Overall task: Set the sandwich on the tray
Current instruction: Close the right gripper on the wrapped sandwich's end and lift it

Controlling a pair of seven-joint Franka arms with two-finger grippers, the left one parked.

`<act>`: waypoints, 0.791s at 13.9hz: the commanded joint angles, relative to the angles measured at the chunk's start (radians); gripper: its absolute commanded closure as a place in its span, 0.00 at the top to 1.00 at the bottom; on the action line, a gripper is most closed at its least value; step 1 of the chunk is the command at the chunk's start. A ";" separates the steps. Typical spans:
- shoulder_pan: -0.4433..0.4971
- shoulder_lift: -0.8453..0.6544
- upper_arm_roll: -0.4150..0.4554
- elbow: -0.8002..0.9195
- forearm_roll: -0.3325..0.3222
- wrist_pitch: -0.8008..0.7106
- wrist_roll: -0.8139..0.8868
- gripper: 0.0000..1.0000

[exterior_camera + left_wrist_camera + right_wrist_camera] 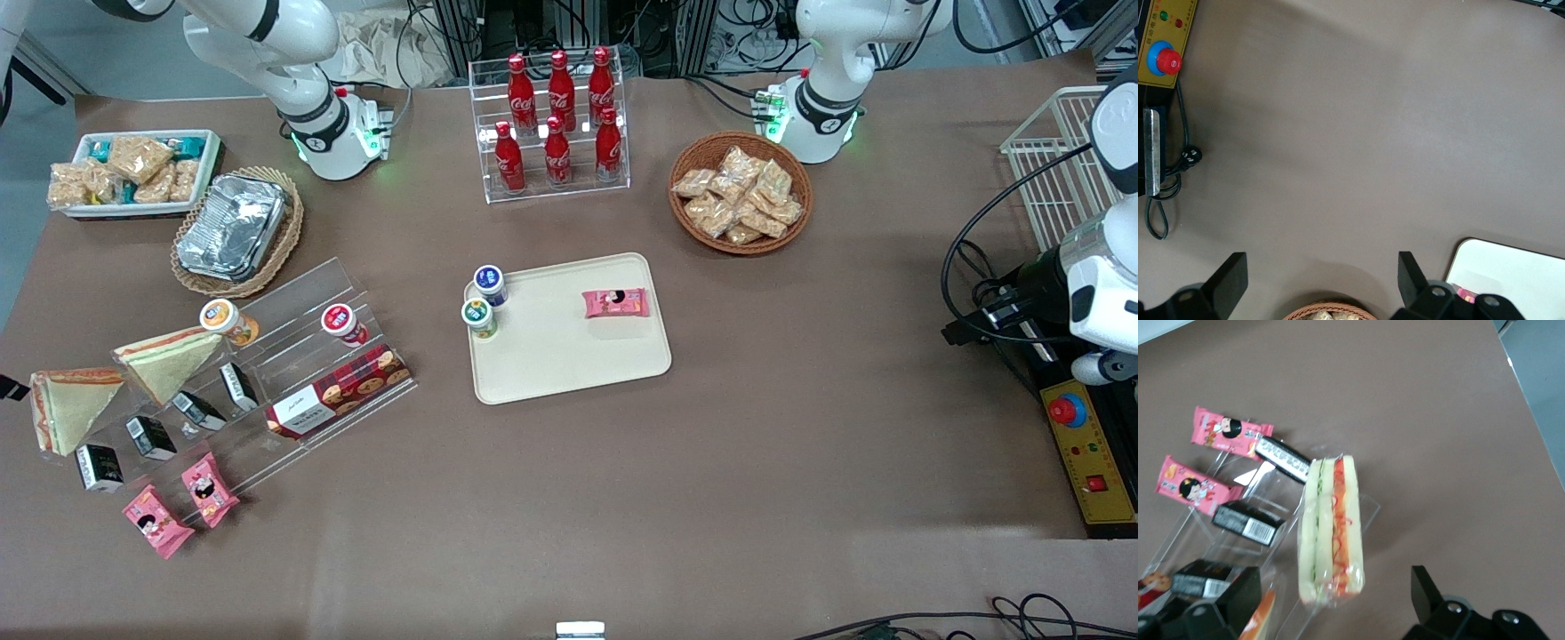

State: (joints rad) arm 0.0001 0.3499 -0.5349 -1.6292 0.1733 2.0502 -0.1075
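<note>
The sandwich (67, 409) is a wrapped white-bread wedge leaning on the clear stepped rack (293, 311), at the rack's end toward the working arm's end of the table. In the right wrist view the sandwich (1331, 533) shows its red and green filling. My right gripper (1335, 587) is open and hovers above it, one finger (1245, 587) on either side, not touching. Only a dark bit of the gripper (9, 387) shows at the front view's edge. The cream tray (569, 356) lies mid-table, toward the parked arm from the rack.
A second wrapped wedge (169, 360) leans on the rack beside the sandwich. The rack also holds black packets, pink packets (209, 489), a cookie box and two cups. The tray carries two small bottles (484, 302) and a pink packet (615, 303). Cola bottles, a foil container and snack baskets stand farther back.
</note>
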 commanded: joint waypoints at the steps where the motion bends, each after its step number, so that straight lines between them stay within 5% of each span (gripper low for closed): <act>1: 0.004 0.012 -0.002 -0.052 0.043 0.094 -0.011 1.00; 10: 0.014 -0.008 0.006 -0.235 0.090 0.291 -0.012 1.00; 11: 0.014 -0.005 0.007 -0.235 0.090 0.297 -0.012 0.94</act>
State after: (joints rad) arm 0.0064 0.3689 -0.5297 -1.8272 0.2334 2.3084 -0.1075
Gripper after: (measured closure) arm 0.004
